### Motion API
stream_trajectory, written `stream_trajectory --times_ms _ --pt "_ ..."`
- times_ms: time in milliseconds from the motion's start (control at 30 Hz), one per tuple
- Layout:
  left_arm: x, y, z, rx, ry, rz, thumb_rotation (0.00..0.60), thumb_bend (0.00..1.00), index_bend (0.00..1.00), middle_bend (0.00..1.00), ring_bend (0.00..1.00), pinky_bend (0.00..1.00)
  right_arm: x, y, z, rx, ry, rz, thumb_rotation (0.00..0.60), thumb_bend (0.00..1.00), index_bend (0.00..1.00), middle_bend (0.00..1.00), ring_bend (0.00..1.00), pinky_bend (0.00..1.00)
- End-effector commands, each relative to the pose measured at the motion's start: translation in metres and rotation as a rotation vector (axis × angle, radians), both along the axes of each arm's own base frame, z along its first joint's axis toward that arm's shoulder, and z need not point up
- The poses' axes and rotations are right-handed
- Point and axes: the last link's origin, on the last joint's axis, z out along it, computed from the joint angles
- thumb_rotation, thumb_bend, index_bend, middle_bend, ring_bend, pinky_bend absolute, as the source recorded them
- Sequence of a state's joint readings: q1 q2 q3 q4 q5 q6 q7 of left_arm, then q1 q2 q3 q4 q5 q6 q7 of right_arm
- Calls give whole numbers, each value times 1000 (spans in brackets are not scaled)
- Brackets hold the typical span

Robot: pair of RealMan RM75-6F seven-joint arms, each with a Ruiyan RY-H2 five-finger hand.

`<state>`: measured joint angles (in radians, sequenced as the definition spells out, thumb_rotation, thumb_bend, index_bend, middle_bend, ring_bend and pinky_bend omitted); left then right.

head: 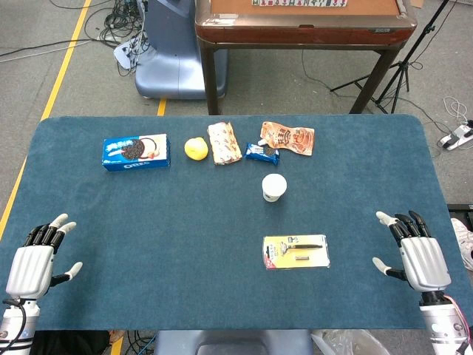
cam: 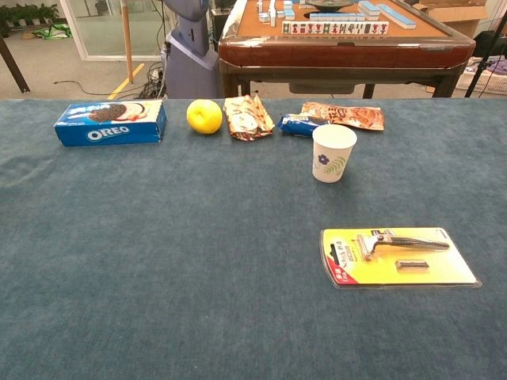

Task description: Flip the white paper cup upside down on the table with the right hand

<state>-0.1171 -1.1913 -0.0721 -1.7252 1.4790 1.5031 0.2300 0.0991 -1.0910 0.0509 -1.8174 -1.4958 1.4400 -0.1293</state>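
The white paper cup [head: 273, 186] stands upright, mouth up, a little right of the table's middle; in the chest view the cup [cam: 333, 153] shows a small leaf print on its side. My right hand [head: 418, 254] hovers near the table's front right corner, fingers spread, holding nothing, well to the right of the cup and nearer the front. My left hand [head: 38, 257] hovers near the front left corner, fingers apart and empty. Neither hand shows in the chest view.
Along the far side lie an Oreo box [head: 135, 151], a yellow lemon [head: 196, 149], a snack packet [head: 222, 142], a small blue wrapper [head: 262, 153] and an orange pouch [head: 288, 137]. A razor in yellow packaging [head: 295, 251] lies in front of the cup. A wooden table [head: 303, 22] stands beyond.
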Motion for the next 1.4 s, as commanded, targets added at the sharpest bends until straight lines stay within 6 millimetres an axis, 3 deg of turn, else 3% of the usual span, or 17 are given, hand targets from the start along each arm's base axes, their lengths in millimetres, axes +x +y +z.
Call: stream_trajectory --times_ms 33,367,567,967,1400 --pt "1 0 0 0 0 -1 600 146 221 126 162 132 -1 0 0 3 0 -3 600 156 192 279 154 98" --pt "2 -2 -2 -3 -3 -1 600 146 221 126 162 131 -4 -5 1 13 0 -19 600 156 192 279 154 98" --pt "-1 -4 -1 1 -6 6 600 146 221 126 162 132 2 -22 0 43 16 -9 600 156 192 279 154 98" --pt "-3 -9 3 17 -16 8 600 146 221 126 162 132 49 -101 -24 178 82 84 600 156 192 276 154 98" --pt "-9 -17 8 28 -16 28 600 146 221 126 163 131 98 -182 -82 278 125 110 600 156 192 251 152 98"
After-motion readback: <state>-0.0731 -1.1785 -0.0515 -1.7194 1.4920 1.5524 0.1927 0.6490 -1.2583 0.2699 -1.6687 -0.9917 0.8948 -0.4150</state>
